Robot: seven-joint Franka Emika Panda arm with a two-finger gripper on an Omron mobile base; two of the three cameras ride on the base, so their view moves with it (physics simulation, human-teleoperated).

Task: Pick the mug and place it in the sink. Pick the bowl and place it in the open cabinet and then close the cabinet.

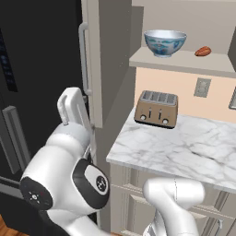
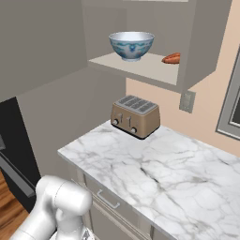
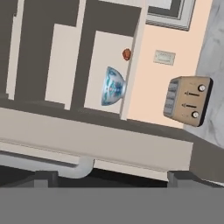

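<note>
We judge the bowl step done: the bowl (image 1: 165,42) sits upright, mouth up, on the cabinet (image 1: 184,62) shelf, left of a small orange item (image 1: 203,51), above the toaster (image 1: 156,109) on the marble surface (image 1: 184,147). Closing remains; the tool (image 3: 111,177) is wide open, empty, near the door (image 3: 96,140).

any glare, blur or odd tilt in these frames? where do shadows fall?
Left base view: sharp, flat rendered light, no glare; the toaster casts no clear shadow on the marble counter. Right base view: even light, a faint sheen on the bowl. Hand view: rolled sideways, so the cabinet shelf runs vertically; slightly soft.
</note>
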